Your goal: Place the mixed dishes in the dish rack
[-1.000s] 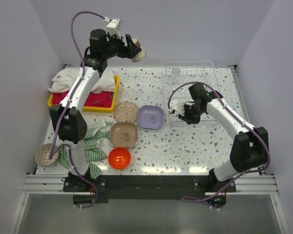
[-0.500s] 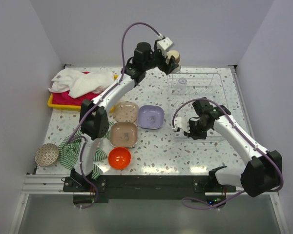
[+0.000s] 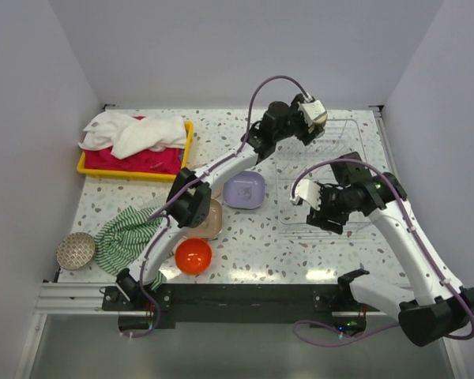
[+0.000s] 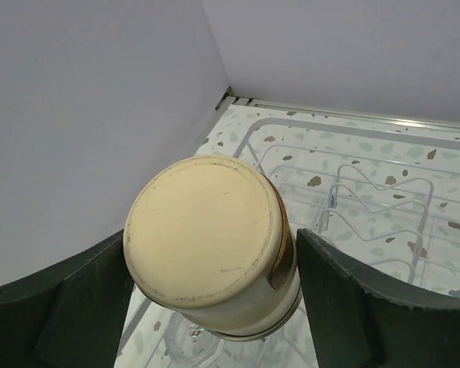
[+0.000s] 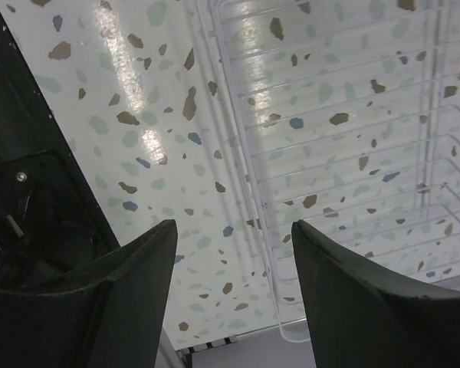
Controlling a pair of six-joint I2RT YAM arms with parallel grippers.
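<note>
Beige cup point(image 4: 199, 226) — now over dish rack point(image 3: 341, 150), left claw point(image 4: 213, 264) clamped on it; right claw point(image 5: 234, 230) now apart.

no readable text, labels or numbers

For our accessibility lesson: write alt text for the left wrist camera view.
A beige cup, seen base-first, is gripped between the left gripper's two dark fingers. Beneath it lies the white wire dish rack on a speckled table, with plain walls behind.
</note>
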